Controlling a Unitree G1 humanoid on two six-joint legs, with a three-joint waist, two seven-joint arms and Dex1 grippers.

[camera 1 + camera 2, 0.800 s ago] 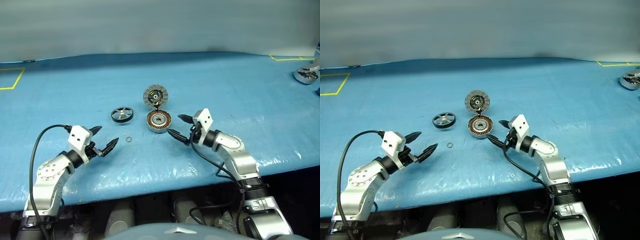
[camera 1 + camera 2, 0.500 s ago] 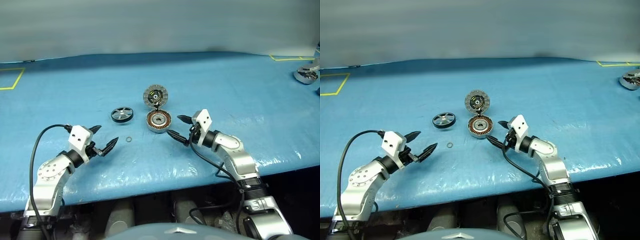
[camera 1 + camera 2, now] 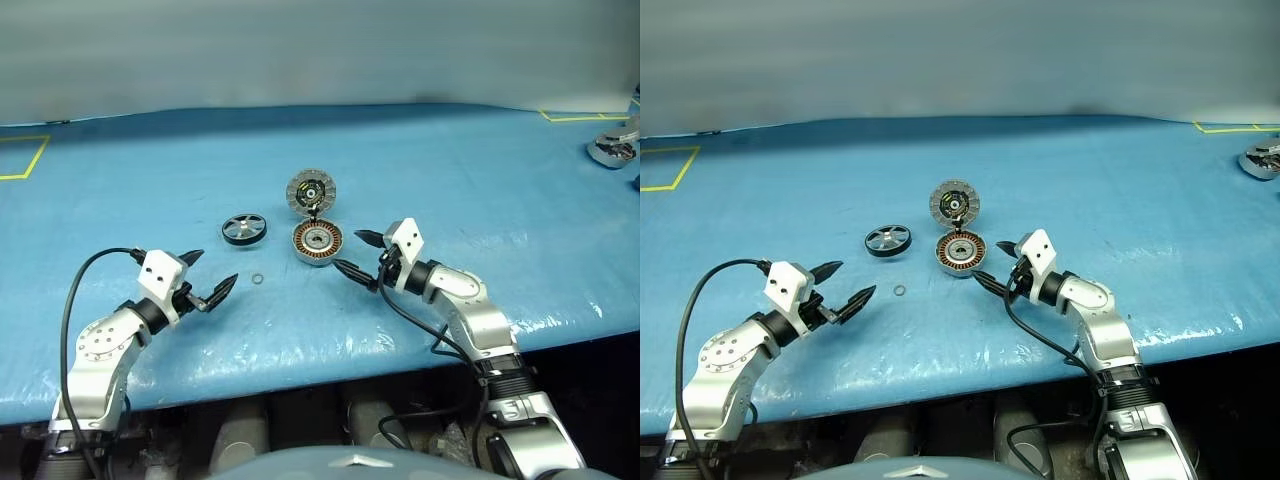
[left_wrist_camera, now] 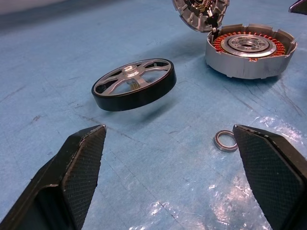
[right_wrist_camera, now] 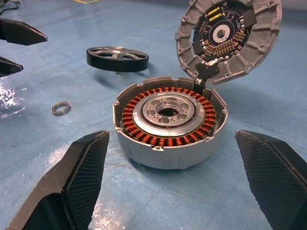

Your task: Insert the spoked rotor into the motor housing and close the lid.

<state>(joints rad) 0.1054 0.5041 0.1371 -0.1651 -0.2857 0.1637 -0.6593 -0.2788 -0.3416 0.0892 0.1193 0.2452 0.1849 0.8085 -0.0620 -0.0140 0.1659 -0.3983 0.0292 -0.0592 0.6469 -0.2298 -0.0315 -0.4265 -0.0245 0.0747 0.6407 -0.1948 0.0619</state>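
Left gripper [image 3: 210,280] hovers low over the blue table cover [image 3: 480,170], jaws spread wide and empty, aimed toward the parts. Just ahead of it lies a tiny thin metal ring [image 3: 257,279], loose on the cover; not part of the job, best left alone. Beyond that sits the spoked rotor [image 3: 245,228], tilted on its centre shaft and well apart from the left fingers, just to the left of the motor housing [image 3: 318,243] and not touching it. Rotor looks rigid, likely light for its width; black rim is smooth, so probably slippery. Best hold, by my reading, is across the rim from both sides, keeping it level for the drop. Housing is open and holds only its own ring of copper-brown windings around a silver centre; nothing else inside, seat free for the rotor. Windings look delicate, so no scraping on entry. Lid [image 3: 311,190] stands up on its hinge at the housing's far edge, ribbed inner face toward the robot; whether it stays up unaided is hard to judge. Right gripper [image 3: 358,254] waits just beside the housing, jaws wide apart, holding nothing.
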